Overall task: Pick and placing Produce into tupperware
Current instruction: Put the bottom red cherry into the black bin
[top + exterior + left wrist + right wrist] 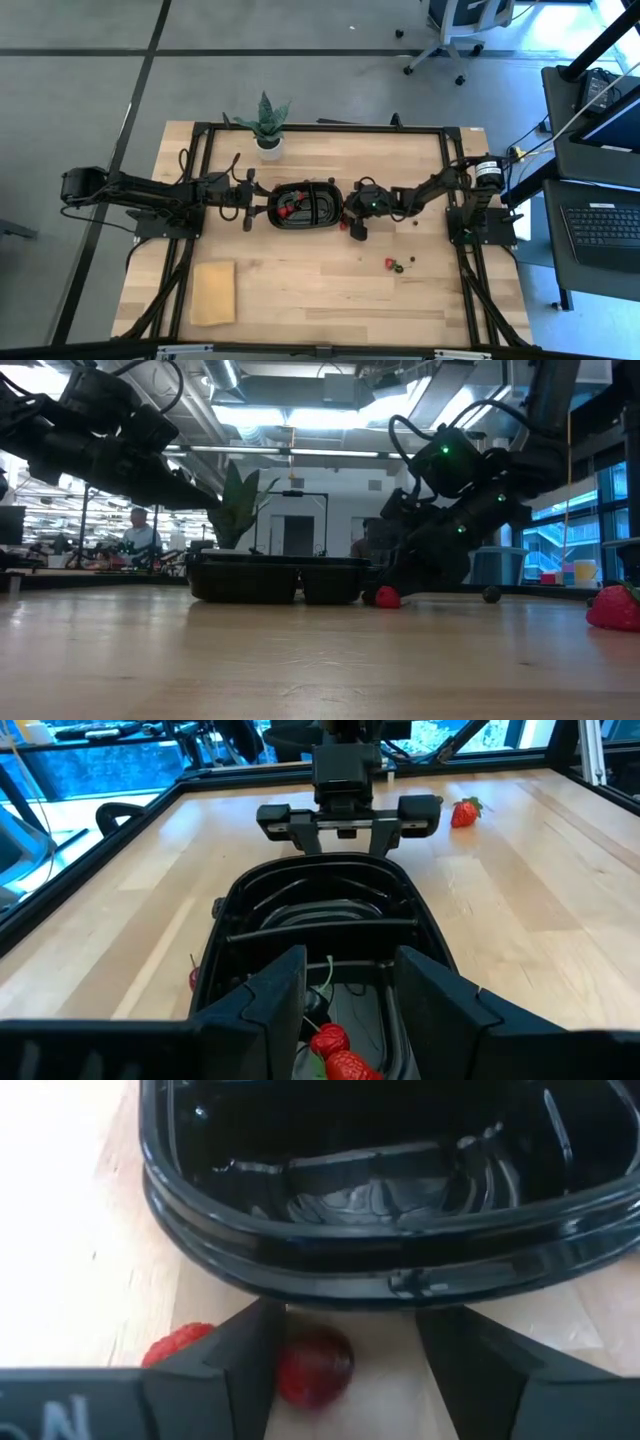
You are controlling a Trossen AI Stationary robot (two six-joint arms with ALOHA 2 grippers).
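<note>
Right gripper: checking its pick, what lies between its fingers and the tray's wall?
In the right wrist view, a red berry lies between the right gripper fingers; bare wood reaches the tray.

Worktop layout: tray at centre, items around it.
Tupperware (318, 207) mid-worktop, some produce (287, 209) in its left compartment; left gripper (249, 208) at its left end, right gripper (349, 213) at its right end, one piece (315, 1366) between the fingers there; potted plant (266, 126) near the rear edge; flat block (213, 292) toward the front-left corner; loose pieces (397, 265) front-right of the tray.

The tupperware (390, 1230) is looking like glossy black plastic, the table (320, 285) is showing pale, smooth wood grain.
</note>
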